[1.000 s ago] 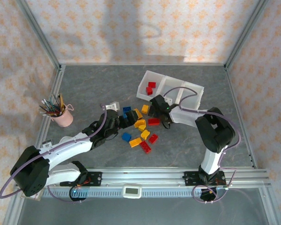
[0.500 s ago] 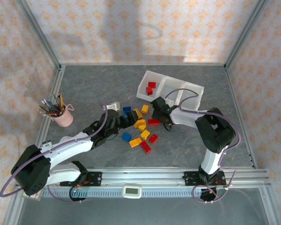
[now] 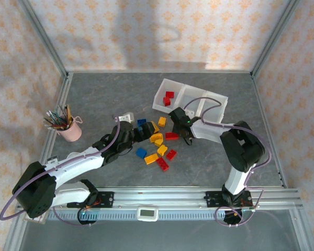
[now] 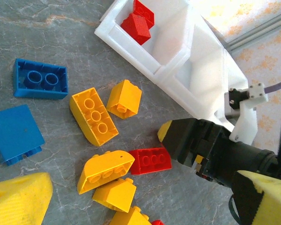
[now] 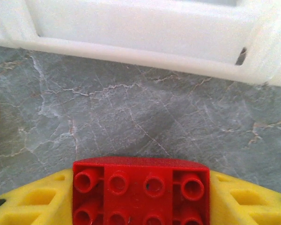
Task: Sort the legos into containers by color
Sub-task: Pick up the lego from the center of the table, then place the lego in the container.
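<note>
Narrowed since a second ago, the right hand (image 5: 140, 206) pinches a red lego (image 5: 141, 185), white tray (image 5: 131, 28) at its twelve o'clock. Left hand (image 4: 143, 199) gapes empty over loose legos (image 4: 93, 115).

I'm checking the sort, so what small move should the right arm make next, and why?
Probably lift straight up a little. The right gripper looks closed on both sides of the red brick, which seems to sit on the table, and the tray holding red bricks is nearby.

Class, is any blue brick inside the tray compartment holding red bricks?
No, that white plastic tray compartment holds just two red studded bricks.
</note>
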Available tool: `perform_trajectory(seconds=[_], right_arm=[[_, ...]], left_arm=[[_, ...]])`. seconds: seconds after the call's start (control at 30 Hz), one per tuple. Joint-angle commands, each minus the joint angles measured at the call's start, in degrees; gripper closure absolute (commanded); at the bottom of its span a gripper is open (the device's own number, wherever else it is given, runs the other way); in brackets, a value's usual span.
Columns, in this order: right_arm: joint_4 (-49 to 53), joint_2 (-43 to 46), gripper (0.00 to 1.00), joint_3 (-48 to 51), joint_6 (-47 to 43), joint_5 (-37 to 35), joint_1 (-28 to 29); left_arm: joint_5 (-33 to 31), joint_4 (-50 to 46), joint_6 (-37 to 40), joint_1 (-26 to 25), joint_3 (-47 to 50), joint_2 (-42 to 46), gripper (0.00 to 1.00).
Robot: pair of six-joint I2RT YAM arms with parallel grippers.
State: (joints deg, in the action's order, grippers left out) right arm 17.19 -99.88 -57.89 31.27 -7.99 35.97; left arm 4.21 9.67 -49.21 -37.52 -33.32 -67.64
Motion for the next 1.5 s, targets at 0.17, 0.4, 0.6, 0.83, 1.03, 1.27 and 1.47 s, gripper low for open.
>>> perform_trajectory(seconds=[0.17,0.4,0.6,0.83,1.03,1.27,1.47], right_arm=[[3.9,6.2,0.45,-8.4,-6.1,-4.0,0.1],[2.8,-0.7,0.44,-19.8,-10.1,0.9,-2.5],[2.2,-9.9,0.42,-30.8,-14.9,-1.3,-3.7],[4.4,-20.9,0.40,-43.3,-18.8,-2.8,-4.9],[7.6,-27.4,0.27,-51.9,-19.9,-1.5,-6.2],[7.6,-23.5,0.18,-51.0,-20.8,-0.9,-6.0],[5.3,-13.1,0.17,-39.4,-19.9,0.9,-4.0]], left_arm=[[-3.8,-3.5,4.8,0.1,-6.1,0.9,0.01],[-2.4,-2.7,5.9,4.7,-7.8,1.1,0.01],[-0.2,-1.4,6.3,9.8,-8.5,0.0,0.01],[1.7,-1.0,7.1,13.4,-9.9,-2.8,0.01],[2.3,-1.0,7.8,14.0,-11.2,-4.9,0.01],[3.0,-2.1,8.3,14.1,-12.4,-5.3,0.01],[4.8,-3.5,7.9,14.1,-11.5,-3.5,0.01]])
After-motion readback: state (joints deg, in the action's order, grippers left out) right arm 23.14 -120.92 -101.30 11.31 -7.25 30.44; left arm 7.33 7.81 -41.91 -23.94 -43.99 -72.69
